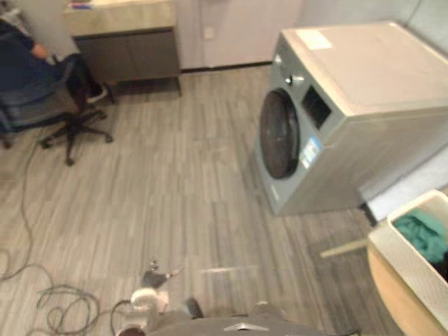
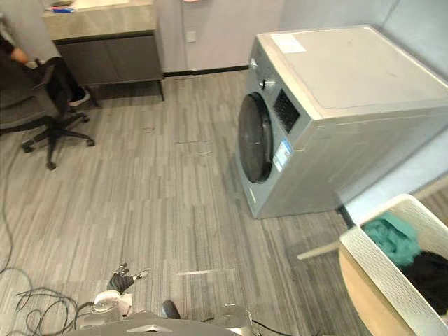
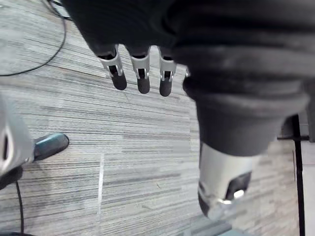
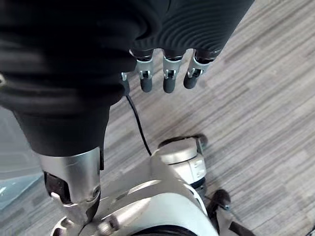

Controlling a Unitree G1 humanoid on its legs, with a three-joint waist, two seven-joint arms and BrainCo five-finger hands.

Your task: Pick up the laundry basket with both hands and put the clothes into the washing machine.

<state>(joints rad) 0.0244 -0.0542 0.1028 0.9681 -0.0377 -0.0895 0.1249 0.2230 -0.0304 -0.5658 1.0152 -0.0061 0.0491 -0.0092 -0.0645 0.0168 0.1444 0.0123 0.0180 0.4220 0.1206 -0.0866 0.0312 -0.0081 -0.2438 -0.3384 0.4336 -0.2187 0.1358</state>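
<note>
Basket (image 2: 379,277) of clothes (image 2: 392,236) sits near right, washing machine (image 2: 336,105) beyond. Our left hand (image 3: 142,78) and right hand (image 4: 169,78) hang loose, empty.

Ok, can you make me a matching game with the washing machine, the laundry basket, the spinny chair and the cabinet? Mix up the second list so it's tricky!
Things:
1. washing machine
2. laundry basket
3. office chair
4. cabinet

Clues:
A. holds teal and black clothes
B. its round door is shut
C. tan top, dark front
D. a person sits in it

Pairs: 1-B, 2-A, 3-D, 4-C.
</note>
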